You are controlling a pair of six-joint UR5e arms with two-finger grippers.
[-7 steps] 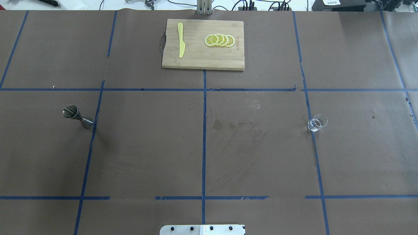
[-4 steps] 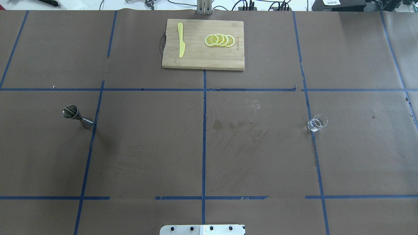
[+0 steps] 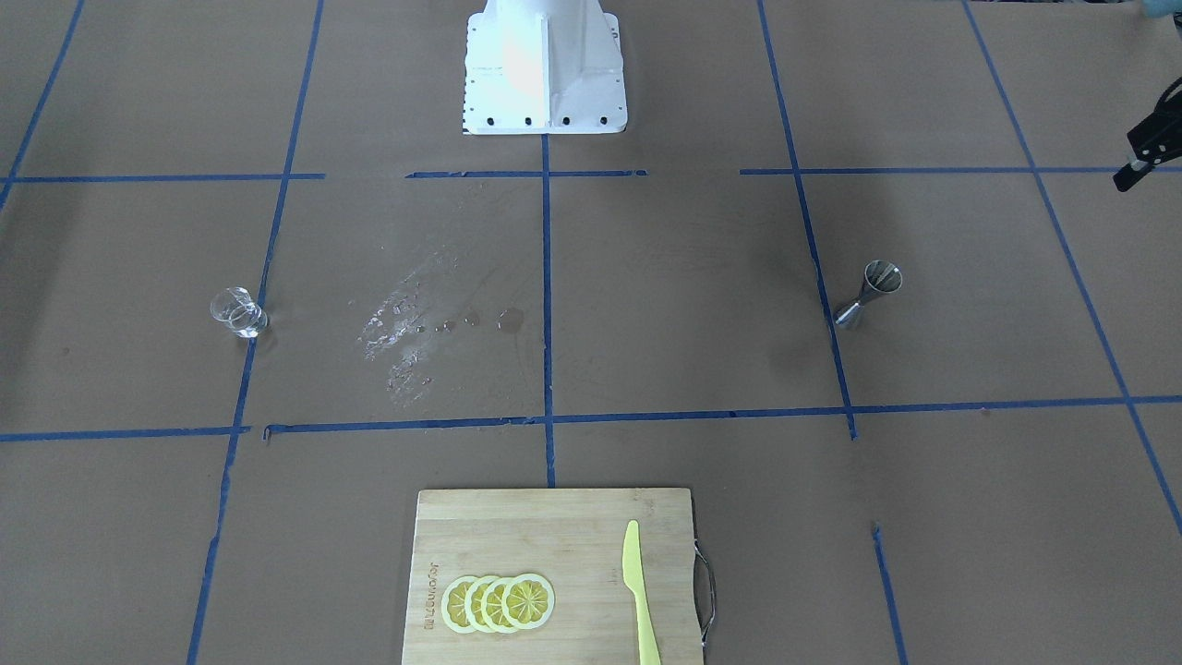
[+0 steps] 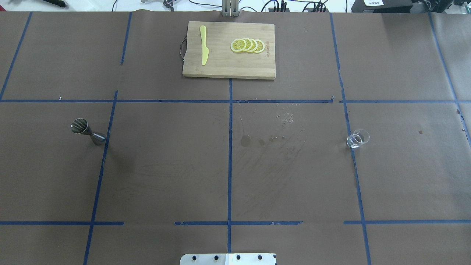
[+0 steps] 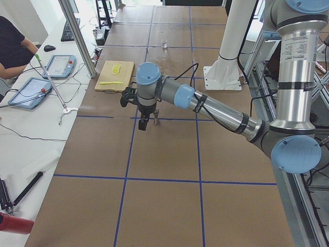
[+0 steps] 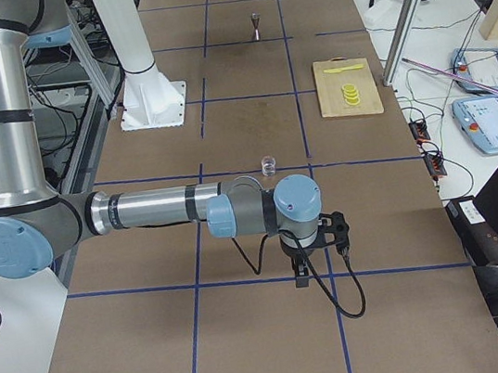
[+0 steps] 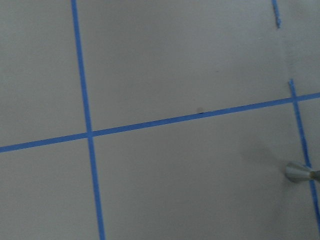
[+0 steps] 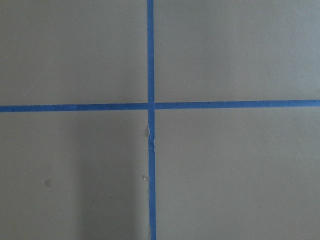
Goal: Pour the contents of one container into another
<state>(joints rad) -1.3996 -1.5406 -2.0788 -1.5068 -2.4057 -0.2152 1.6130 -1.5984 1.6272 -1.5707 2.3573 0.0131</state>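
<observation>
Left hand (image 5: 144, 125) hangs above the table (image 4: 165, 165), touching nothing and holding nothing; how wide its fingers stand, I cannot tell. Right hand (image 6: 301, 277) hovers empty over a tape crossing (image 8: 150, 105), its opening just as unclear. The jigger (image 4: 88, 131) stands upright on the robot's left side, and the glass (image 4: 357, 138) sits well apart on its right. Since a second ago, neither container has shifted in the overhead view.
</observation>
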